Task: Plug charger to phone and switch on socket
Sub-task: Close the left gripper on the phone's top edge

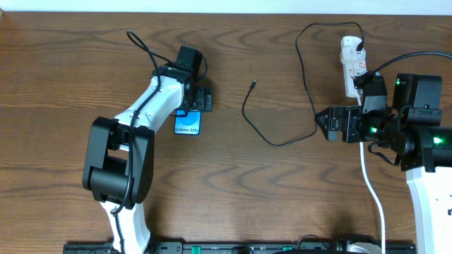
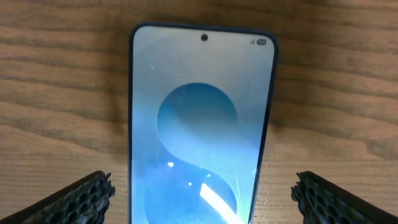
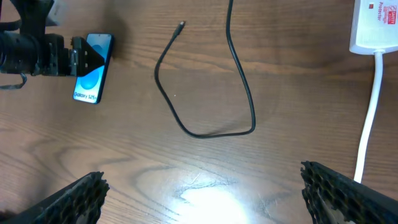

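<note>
"On the tabletop (image 1: 56,70), where's the phone (image 2: 199,112)?"
"Under the left tool (image 2: 202,196) — spread wide, empty. It runs 12 to 6."
"The charger tip (image 1: 253,85)?"
"Seen from above, 10 o'clock from the right tool (image 1: 323,125) — also spread, empty."

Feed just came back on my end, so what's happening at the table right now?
The left hand hovers open over the phone, lying face up with its screen lit. The right hand, also open and empty, sits near the socket. The charger cable loops across the table between them; its connector tip lies loose, apart from the phone, so it isn't plugged in yet.
</note>
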{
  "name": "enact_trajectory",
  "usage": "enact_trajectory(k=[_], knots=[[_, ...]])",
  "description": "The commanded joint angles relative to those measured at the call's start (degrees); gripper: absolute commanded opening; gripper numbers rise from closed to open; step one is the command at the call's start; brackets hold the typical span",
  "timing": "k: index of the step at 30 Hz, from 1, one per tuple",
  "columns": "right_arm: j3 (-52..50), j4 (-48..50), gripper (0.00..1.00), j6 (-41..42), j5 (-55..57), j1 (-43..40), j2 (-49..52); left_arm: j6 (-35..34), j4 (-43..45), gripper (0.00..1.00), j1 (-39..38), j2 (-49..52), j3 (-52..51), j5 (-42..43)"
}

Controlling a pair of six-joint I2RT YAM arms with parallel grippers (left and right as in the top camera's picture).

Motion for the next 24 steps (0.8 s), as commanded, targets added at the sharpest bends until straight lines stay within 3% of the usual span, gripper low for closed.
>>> enact_trajectory(k=[1, 24], knots=[[0.9, -0.3, 0.99, 0.3, 0.0, 0.3, -0.1, -0.5, 0.5, 0.96, 0.0, 2.5, -0.3, -0.9], [0.9, -0.2, 0.99, 0.3, 0.0, 0.3, -0.1, 0.7, 2.1, 0.96, 0.2, 6.0, -0.3, -1.2]])
